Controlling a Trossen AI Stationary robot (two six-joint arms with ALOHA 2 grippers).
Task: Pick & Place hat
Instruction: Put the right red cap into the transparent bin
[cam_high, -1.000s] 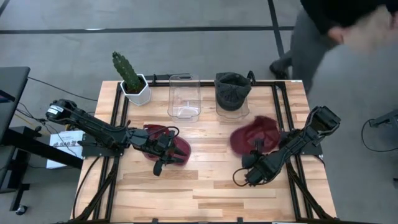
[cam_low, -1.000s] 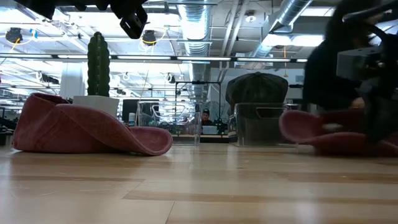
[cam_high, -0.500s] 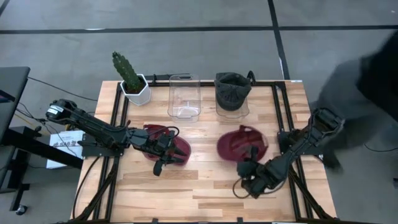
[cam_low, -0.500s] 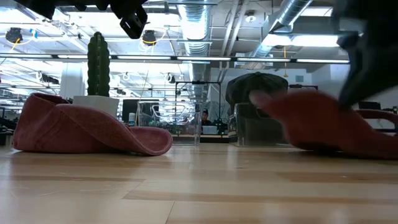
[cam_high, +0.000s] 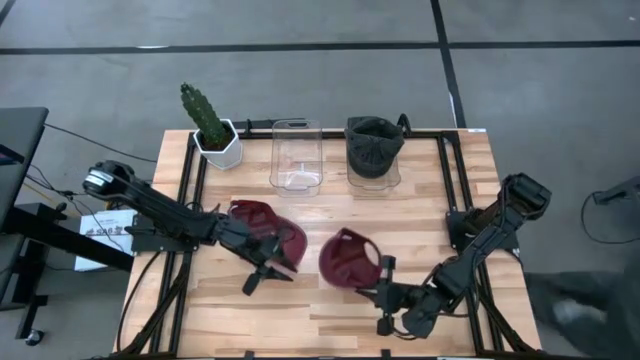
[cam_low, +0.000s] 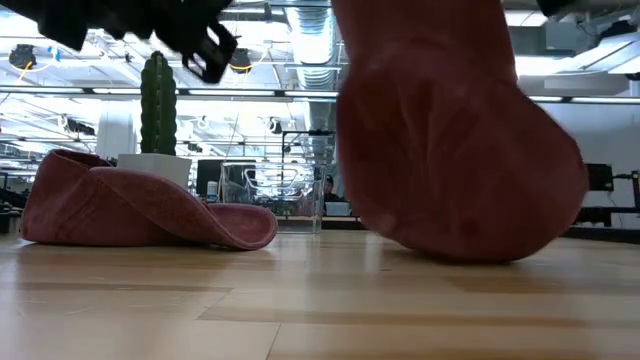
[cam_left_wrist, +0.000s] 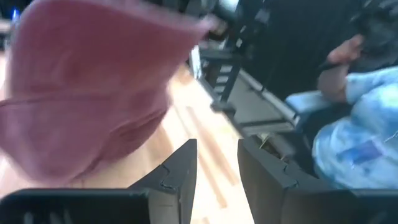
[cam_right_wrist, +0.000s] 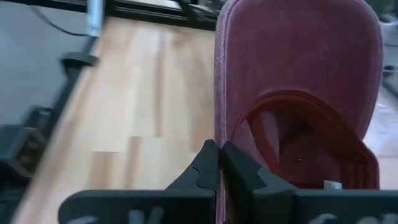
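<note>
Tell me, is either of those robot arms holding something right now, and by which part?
The right end effector is shut on the edge of a red cap. The left end effector holds nothing; it is beside another red cap.

My right gripper (cam_high: 372, 290) is raised near the tabletop's front edge, fingers (cam_right_wrist: 208, 163) pressed together, arm folded back to the right. My left gripper (cam_high: 268, 270) reaches in from the left, fingers (cam_left_wrist: 180, 177) parted.
</note>
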